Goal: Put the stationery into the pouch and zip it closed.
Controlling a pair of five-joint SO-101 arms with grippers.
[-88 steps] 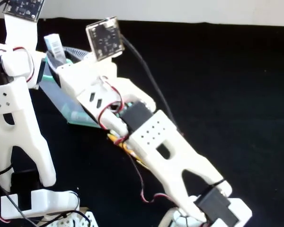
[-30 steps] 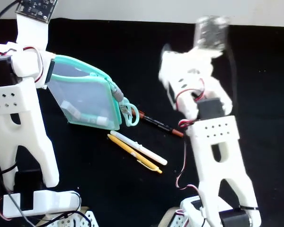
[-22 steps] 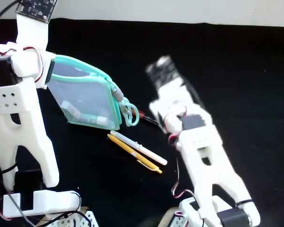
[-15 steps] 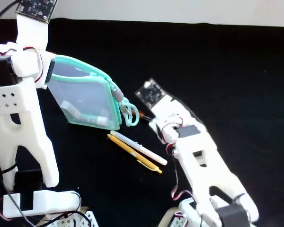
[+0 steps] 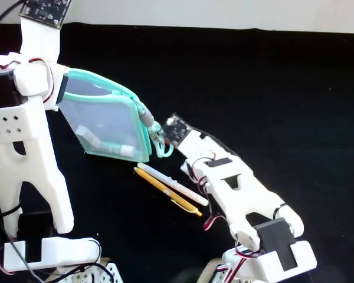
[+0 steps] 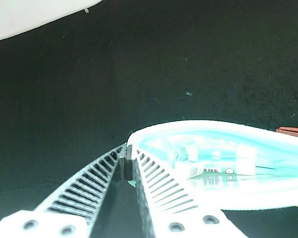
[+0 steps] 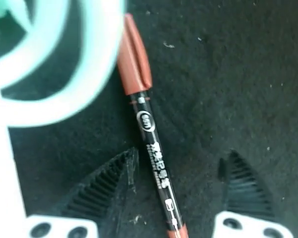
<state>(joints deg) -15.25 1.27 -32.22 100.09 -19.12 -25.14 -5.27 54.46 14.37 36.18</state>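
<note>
In the high view, the left arm [image 5: 23,135] stands upright at the edge of the black surface [image 5: 283,88] and holds the pouch [image 5: 106,121], a clear pouch with a teal rim, lifted and tilted by one corner. The pouch's teal ring pull [image 5: 162,147] hangs at its far lower corner. The right arm [image 5: 236,183] is stretched low across the surface, its wrist just beside that ring. A white pen [image 5: 172,184] and a yellow pen [image 5: 165,190] lie side by side on the surface, below the pouch and near the right arm. In the left wrist view, the left pincer [image 6: 128,161] is clamped tight on the end of the pouch's rim, and the pouch's mouth gapes a little; a small labelled piece [image 6: 208,171] shows through the clear wall. A brown-red tip [image 6: 291,131] shows just past the pouch's far end. In the right wrist view, the right pincer [image 7: 183,161] is spread wide just over the surface, with a marker [image 7: 151,136] lying between its ribbed fingers [image 7: 109,181], nearer to that one and touching neither. The marker's brown-red cap points toward the ring pull and ends just beside it.
</note>
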